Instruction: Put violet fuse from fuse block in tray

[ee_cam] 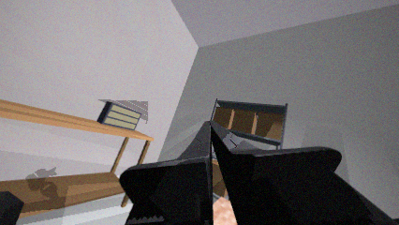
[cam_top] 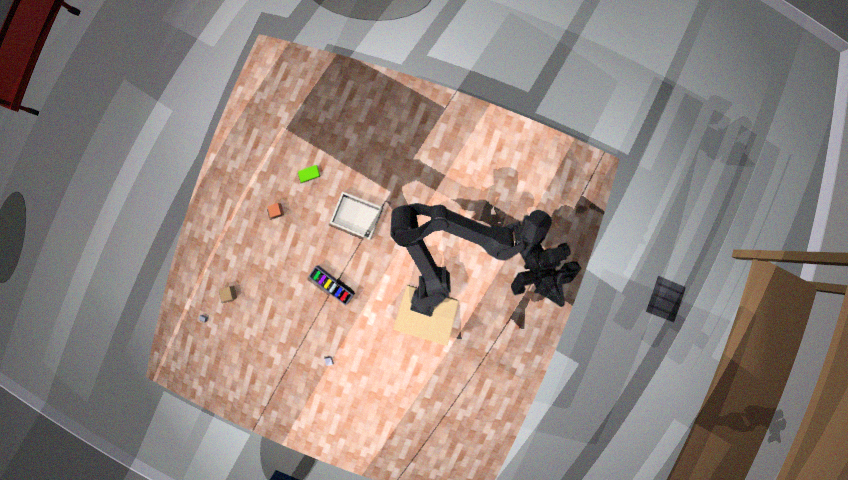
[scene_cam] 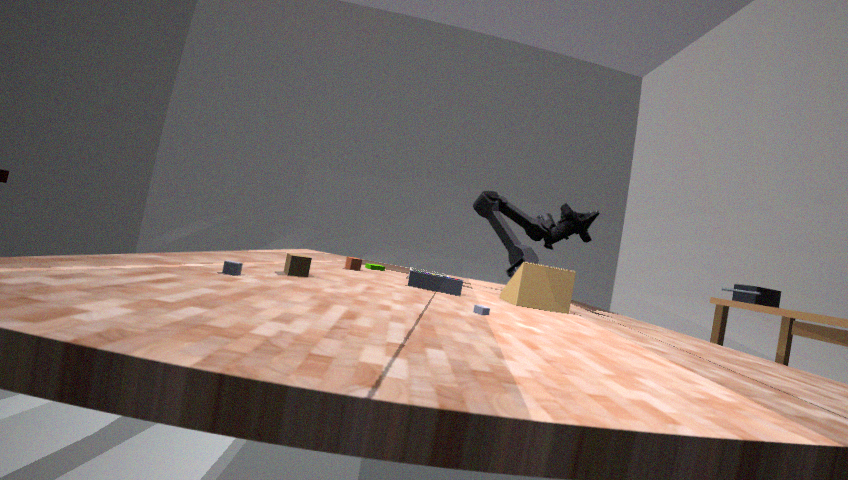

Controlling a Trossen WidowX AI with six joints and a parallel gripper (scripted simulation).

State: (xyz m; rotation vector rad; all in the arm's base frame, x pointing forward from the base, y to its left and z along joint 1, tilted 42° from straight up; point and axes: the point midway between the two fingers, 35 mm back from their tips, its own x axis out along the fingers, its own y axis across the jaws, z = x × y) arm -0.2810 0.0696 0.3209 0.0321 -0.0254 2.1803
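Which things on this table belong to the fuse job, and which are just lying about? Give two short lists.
Job: violet fuse in the fuse block; tray; gripper, shut, holding nothing, pointed away from the block.

Lying about: green block; orange cube; tan cube; two small grey cubes; the other fuses.

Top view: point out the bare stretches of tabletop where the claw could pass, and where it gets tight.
Bare wood lies between the fuse block and the small grey cube, and between the green block and the table's far edge. It is tightest between the tray, the fuse block and the arm's tan base. The claw is shut, beyond the base.
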